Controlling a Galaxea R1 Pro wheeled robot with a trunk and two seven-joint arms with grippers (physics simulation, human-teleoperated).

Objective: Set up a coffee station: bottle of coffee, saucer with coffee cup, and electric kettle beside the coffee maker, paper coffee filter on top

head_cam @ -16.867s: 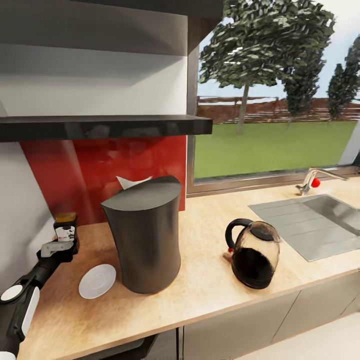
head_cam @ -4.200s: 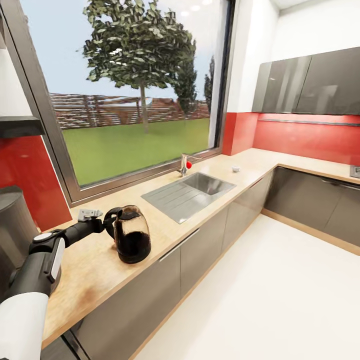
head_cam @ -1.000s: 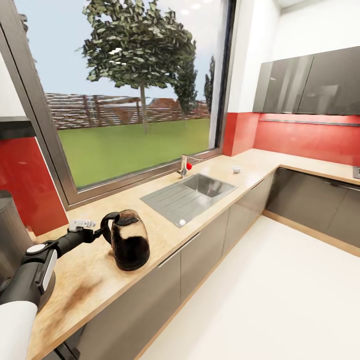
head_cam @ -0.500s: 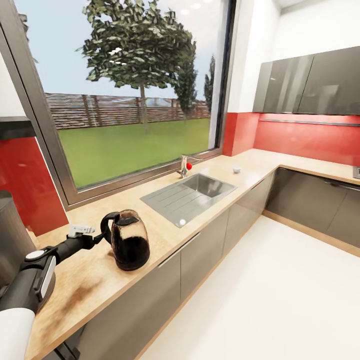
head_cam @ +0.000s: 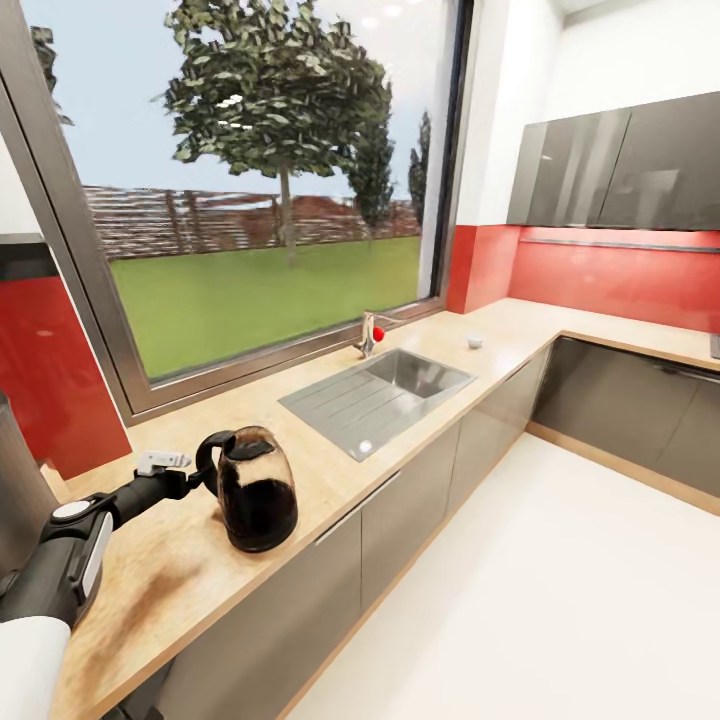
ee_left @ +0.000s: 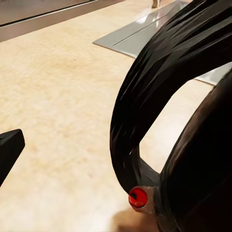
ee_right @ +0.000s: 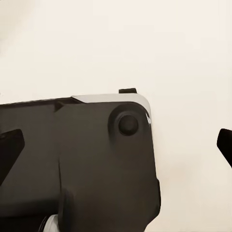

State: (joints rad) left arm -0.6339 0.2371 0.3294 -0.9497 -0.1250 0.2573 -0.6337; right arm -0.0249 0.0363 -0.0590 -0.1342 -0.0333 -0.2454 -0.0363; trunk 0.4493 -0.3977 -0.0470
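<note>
Tabletop [head_cam: 330, 480] scene: kettle [head_cam: 255, 490] standing beside the sink [head_cam: 375, 395].
Left gripper [head_cam: 190, 478] is reaching its handle, finger state unclear; the cup [head_cam: 474, 340] is waiting far off.

Glossy, seemingly glass electric kettle [head_cam: 255, 492]

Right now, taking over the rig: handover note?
Left gripper: open at the electric kettle handle, apparently not clamped.
Right gripper: open, empty.
The kettle stands on the kitchen countertop, between the sink and the coffee maker.
A small white item, likely the coffee cup, sits beyond the sink.
Left to do: bring the cup over and check the kettle's spacing.
</note>
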